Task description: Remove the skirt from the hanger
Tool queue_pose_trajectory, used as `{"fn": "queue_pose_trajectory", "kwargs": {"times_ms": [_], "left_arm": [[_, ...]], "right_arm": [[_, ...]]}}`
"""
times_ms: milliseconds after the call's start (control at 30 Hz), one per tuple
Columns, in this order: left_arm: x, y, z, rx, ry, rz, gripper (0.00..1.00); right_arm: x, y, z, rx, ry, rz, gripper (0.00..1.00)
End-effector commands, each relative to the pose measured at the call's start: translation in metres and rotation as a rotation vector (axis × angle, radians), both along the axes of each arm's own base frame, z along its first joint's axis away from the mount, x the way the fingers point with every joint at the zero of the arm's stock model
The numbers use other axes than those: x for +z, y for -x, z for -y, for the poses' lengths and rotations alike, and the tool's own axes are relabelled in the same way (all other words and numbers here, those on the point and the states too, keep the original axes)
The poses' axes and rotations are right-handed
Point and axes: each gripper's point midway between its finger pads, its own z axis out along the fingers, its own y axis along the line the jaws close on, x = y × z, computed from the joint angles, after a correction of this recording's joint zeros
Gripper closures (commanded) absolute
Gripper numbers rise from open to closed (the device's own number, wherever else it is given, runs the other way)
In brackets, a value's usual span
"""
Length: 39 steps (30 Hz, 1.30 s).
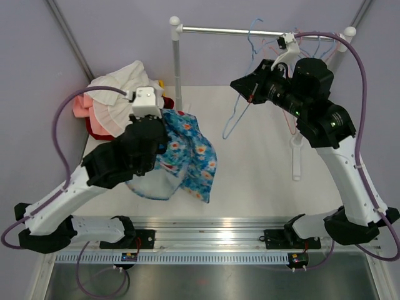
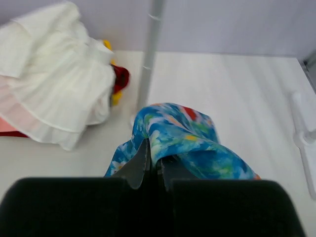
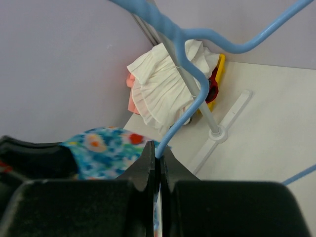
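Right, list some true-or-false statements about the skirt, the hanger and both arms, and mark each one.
1. The left arm has its jaws shut on the floral skirt. True.
2. The right arm has its jaws open and empty. False: they are shut on the blue hanger.
3. The skirt hangs from the hanger. False: it is off the hanger, over by the left arm.
4. A white garment lies in a pile at the far left corner of the table. True.

The skirt point(image 2: 187, 143) pinched in the left gripper point(image 2: 154, 165) was soft, matt printed cloth. The hanger point(image 3: 177, 34) clamped in the right gripper point(image 3: 158, 158) looked like smooth, faintly glossy blue plastic. Beyond the left fingertips, the garment pile point(image 2: 54, 79) was pleated white cloth and the table point(image 2: 237, 89) matt white.
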Motion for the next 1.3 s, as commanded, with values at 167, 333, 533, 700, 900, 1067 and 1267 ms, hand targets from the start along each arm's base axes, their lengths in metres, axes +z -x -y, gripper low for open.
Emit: {"fn": "queue_pose_trajectory", "kwargs": {"times_ms": [167, 333, 533, 700, 900, 1067, 1267], "left_arm": [[0.057, -0.030, -0.102, 0.230, -0.272, 0.075, 1.00], [0.104, -0.076, -0.139, 0.293, -0.241, 0.141, 1.00], [0.168, -0.136, -0.178, 0.416, -0.200, 0.284, 1.00], [0.177, -0.179, -0.230, 0.517, -0.148, 0.344, 1.00], [0.087, -0.264, -0.282, 0.557, -0.065, 0.175, 1.00], [-0.008, -0.306, -0.297, 0.554, -0.048, -0.023, 0.99], [-0.099, -0.313, -0.289, 0.526, -0.019, -0.214, 0.83]], "right_arm": [[0.028, -0.069, -0.007, -0.148, -0.058, 0.211, 1.00], [0.015, -0.108, 0.006, -0.290, -0.072, 0.160, 1.00], [-0.006, -0.135, 0.003, -0.325, -0.095, 0.083, 1.00], [-0.015, -0.144, -0.014, -0.225, -0.150, 0.036, 1.00], [-0.024, -0.155, -0.020, -0.192, -0.174, -0.002, 1.00], [-0.033, -0.158, -0.018, -0.199, -0.161, -0.028, 1.00], [-0.047, -0.145, -0.013, -0.200, -0.149, -0.076, 1.00]]}}
